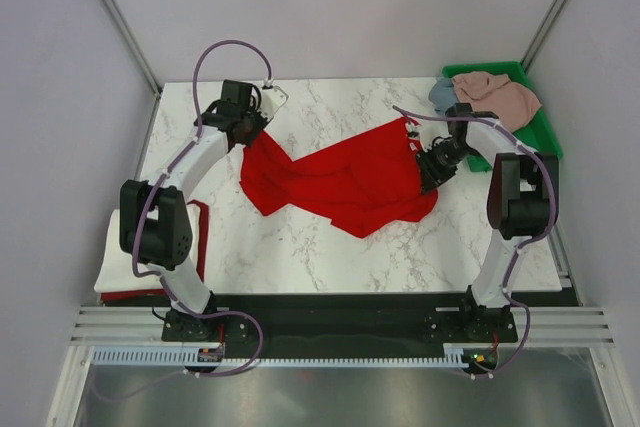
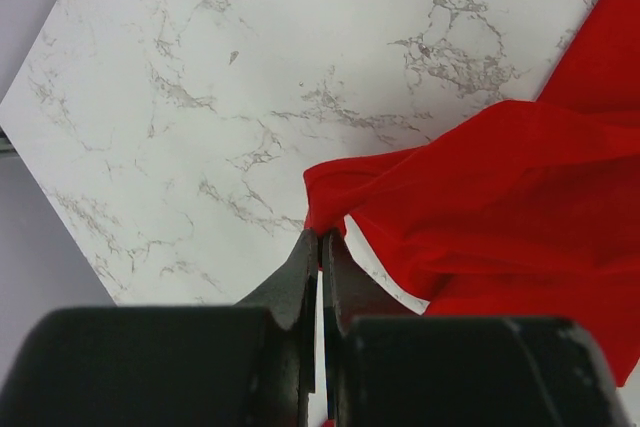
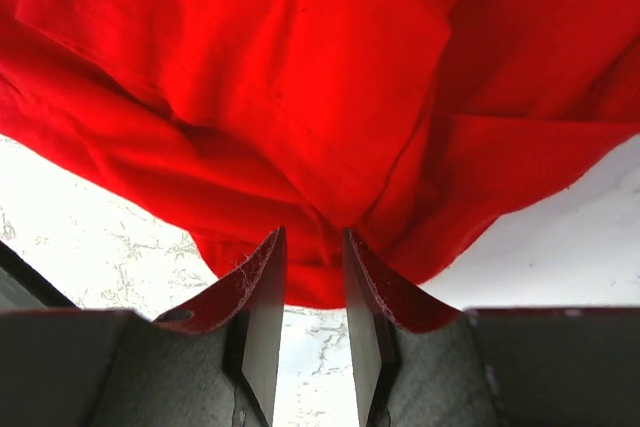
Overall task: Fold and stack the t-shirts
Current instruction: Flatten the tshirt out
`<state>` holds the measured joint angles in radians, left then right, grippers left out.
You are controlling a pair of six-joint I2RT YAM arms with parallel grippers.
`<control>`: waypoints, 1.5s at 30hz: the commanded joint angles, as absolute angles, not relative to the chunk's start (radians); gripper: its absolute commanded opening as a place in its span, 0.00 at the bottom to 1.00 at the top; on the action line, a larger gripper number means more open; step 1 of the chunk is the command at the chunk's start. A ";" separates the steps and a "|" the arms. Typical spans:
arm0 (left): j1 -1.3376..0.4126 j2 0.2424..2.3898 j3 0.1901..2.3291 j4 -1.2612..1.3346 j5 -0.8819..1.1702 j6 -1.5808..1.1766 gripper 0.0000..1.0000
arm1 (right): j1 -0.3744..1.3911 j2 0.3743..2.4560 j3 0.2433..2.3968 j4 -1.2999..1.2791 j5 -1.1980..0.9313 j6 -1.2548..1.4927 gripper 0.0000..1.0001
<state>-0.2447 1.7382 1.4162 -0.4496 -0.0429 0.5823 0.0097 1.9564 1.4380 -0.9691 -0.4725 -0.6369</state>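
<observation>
Red t-shirt [image 1: 345,182]: crumpled on marble tabletop [image 1: 300,247], stretched between both jaws. Left jaws: closed tight, pinching its edge at their tips. Right jaws: partly apart, hem between the tips; grip unclear.

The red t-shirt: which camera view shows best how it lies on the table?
The top external view: the whole red t-shirt shows, crumpled on the table. The left wrist view shows only a corner pinched in the left gripper; the right wrist view shows only close folds.
</observation>
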 commanded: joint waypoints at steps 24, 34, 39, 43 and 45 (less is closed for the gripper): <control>-0.259 1.697 1.391 -0.448 -0.046 0.555 0.02 | 0.003 2.060 1.548 -0.974 -0.509 -0.617 0.37; -0.262 1.697 1.396 -0.446 -0.044 0.554 0.02 | 0.005 2.040 1.523 -0.950 -0.456 -0.612 0.36; -0.264 1.697 1.397 -0.445 -0.044 0.555 0.02 | -0.023 2.040 1.522 -0.948 -0.462 -0.609 0.36; -0.267 1.698 1.396 -0.445 -0.048 0.555 0.02 | -0.025 2.052 1.522 -0.951 -0.480 -0.600 0.37; -0.268 1.695 1.393 -0.445 -0.049 0.557 0.02 | -0.023 2.052 1.522 -0.950 -0.488 -0.600 0.36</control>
<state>-0.2615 1.7382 1.3945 -0.4656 -0.0483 0.5819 -0.0246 2.0571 1.5192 -0.9577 -0.4576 -0.6022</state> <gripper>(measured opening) 0.033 0.367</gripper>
